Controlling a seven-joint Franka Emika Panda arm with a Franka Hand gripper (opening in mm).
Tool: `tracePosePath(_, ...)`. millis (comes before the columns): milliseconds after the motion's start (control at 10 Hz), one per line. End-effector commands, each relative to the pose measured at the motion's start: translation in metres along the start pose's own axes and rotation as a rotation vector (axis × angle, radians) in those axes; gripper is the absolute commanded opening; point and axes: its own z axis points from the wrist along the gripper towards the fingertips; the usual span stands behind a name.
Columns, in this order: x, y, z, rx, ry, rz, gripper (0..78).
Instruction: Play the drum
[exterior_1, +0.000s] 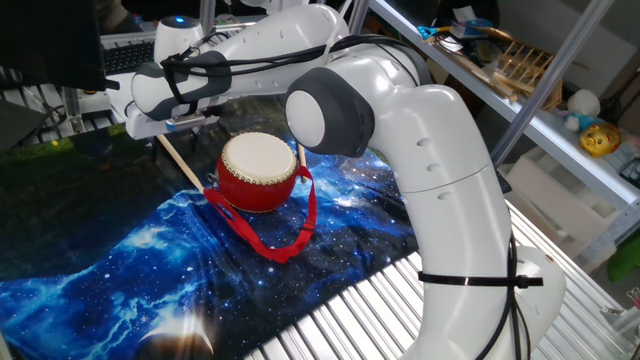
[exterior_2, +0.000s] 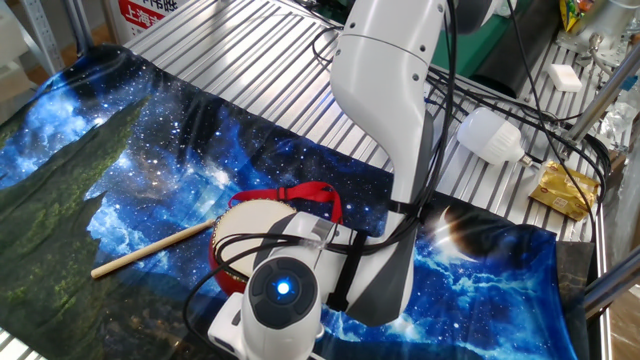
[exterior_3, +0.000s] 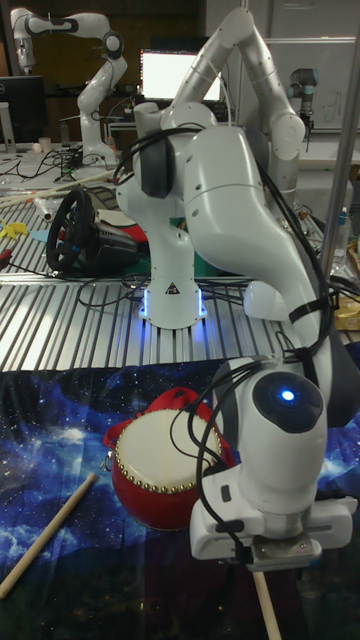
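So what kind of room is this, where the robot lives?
Most likely a robot lab. More robot arms stand at the back by a lit screen, metal shelves are piled with odds and ends, and cables trail across the table near the drum.

The drum (exterior_3: 160, 470) is sitting on a galaxy-print cloth (exterior_3: 50, 450), its cream skin facing up. The robot's wrist is hanging just right of the drum, one wooden stick (exterior_3: 45, 535) lying left of it, another stick (exterior_3: 267, 605) protruding beneath the gripper (exterior_3: 272, 556).

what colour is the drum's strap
Red: the ribbon strap of the squat red drum, clearest in one fixed view.
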Motion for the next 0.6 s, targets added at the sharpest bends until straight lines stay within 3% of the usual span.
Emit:
tracePosePath(100, -0.0011, -0.0001, 0.0002, -0.002, -0.002, -0.006, 77.5)
tracePosePath(600, -0.0012, -0.0002, 0.0023, -0.005, -0.003, -0.02, 77.5)
